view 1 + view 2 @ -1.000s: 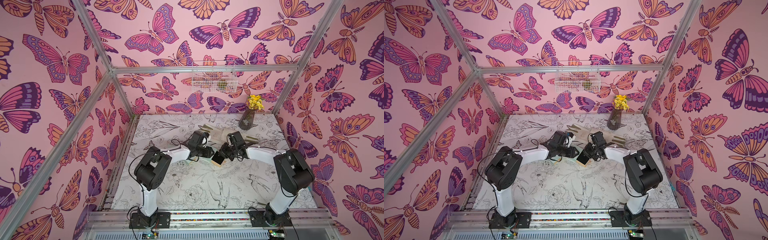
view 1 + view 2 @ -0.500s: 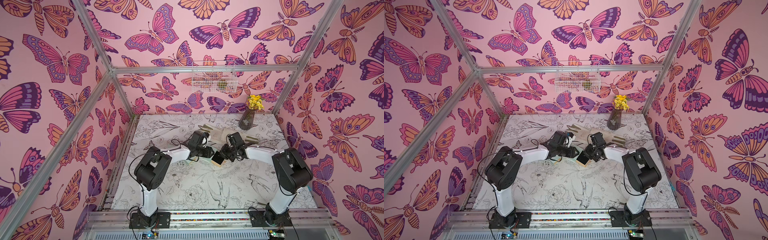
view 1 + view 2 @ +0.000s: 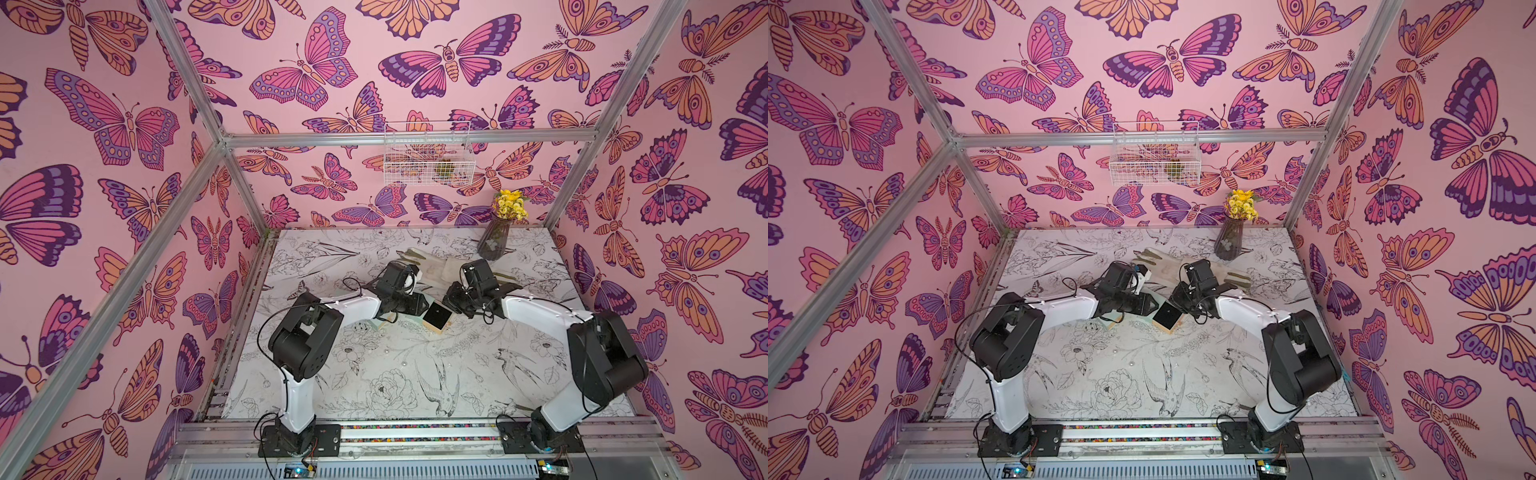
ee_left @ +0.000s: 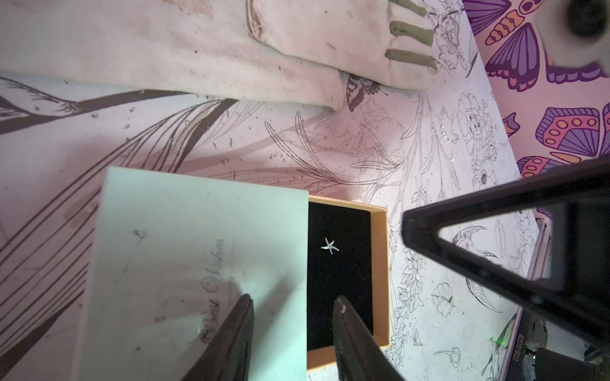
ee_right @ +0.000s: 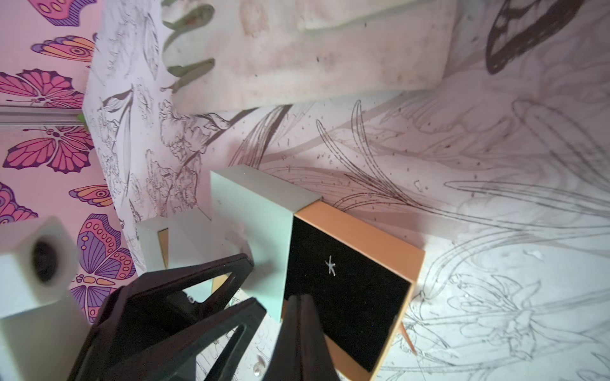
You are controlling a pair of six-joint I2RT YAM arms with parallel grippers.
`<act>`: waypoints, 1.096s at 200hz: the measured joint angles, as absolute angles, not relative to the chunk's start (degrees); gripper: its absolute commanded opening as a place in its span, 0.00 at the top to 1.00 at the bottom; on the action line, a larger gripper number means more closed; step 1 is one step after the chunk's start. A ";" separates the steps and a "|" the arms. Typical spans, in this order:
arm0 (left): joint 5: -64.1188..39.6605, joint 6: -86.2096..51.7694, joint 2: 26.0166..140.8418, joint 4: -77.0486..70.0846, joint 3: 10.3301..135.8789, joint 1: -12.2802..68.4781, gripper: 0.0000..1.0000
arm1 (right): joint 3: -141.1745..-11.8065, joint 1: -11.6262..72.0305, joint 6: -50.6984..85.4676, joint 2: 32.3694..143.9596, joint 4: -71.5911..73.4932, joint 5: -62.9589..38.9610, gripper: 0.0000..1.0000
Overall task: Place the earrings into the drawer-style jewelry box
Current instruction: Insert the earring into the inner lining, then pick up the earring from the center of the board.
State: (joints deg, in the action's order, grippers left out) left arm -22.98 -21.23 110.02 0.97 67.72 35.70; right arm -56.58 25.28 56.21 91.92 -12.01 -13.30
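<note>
The jewelry box lies mid-table: a pale green sleeve [image 4: 185,247] [image 5: 254,224] with its tan drawer [image 3: 436,318] [image 3: 1168,316] [image 4: 379,264] [image 5: 363,227] pulled out, black lining up. One silver star-shaped earring [image 4: 329,245] [image 5: 330,265] lies on the lining. My left gripper [image 3: 419,305] [image 3: 1148,305] [image 4: 293,298] [image 5: 255,283] hovers at the sleeve's open end. Its jaws are a little apart, one finger over the sleeve, one over the drawer, nothing between. My right gripper [image 3: 446,299] [image 3: 1177,299] [image 5: 300,297] is shut over the drawer's near edge; nothing shows in it.
Pale work gloves [image 3: 436,268] [image 3: 1167,266] lie just behind the box. A dark vase of yellow flowers [image 3: 494,241] stands at the back right, and a wire basket [image 3: 426,153] hangs on the back wall. A small shiny bead [image 5: 258,367] lies on the mat beside the drawer.
The right arm's elbow has shifted clearly outward. The right gripper has risen a little; the left gripper and the box keep their places.
</note>
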 measured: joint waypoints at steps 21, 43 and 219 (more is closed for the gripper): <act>-22.94 -21.19 108.66 2.22 67.79 36.14 0.56 | -56.51 25.28 53.63 89.52 -14.76 -12.84 1.00; -22.48 -20.97 106.02 3.49 67.79 37.21 0.56 | -56.40 25.32 50.37 87.13 -19.44 -12.62 1.00; -17.08 -24.77 95.68 4.21 55.11 49.01 0.55 | -51.48 28.75 28.18 86.94 -42.46 -11.44 0.80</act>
